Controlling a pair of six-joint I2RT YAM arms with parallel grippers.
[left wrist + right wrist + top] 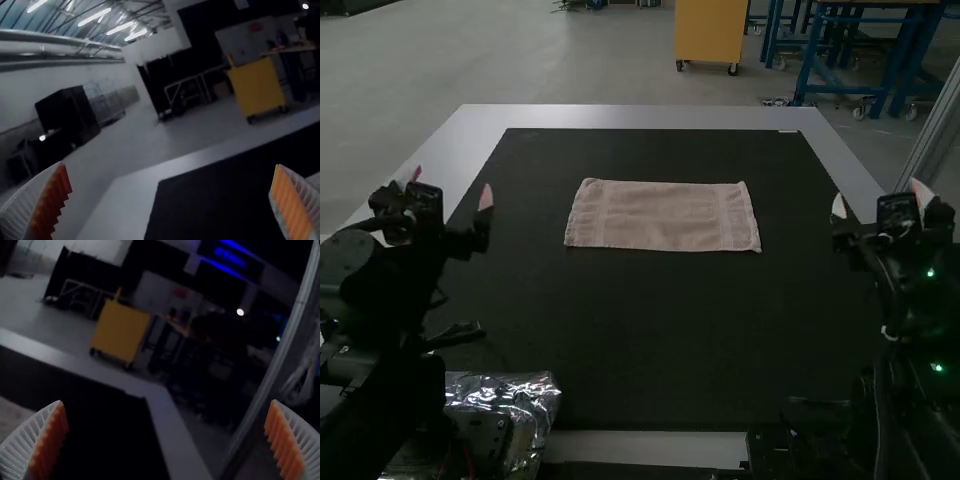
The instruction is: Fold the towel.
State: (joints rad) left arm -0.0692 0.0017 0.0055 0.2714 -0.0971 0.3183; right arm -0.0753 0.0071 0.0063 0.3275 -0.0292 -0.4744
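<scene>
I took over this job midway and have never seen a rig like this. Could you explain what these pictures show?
The machine is two robot arms: the left arm and the right arm. The high view looks forward and down from above and behind them. The other two views come from cameras on each arm's wrist, so each shows its own jaws up close, with orange pads on white ribbed fingers.

On the table lies a dark mat, and on it a pinkish-beige towel, flat in a wide rectangle. I can't tell whether it is already folded once. Some shiny silver wrapping lies by the left arm.

Nothing is held: both sets of jaws are open, off to either side of the towel.
</scene>
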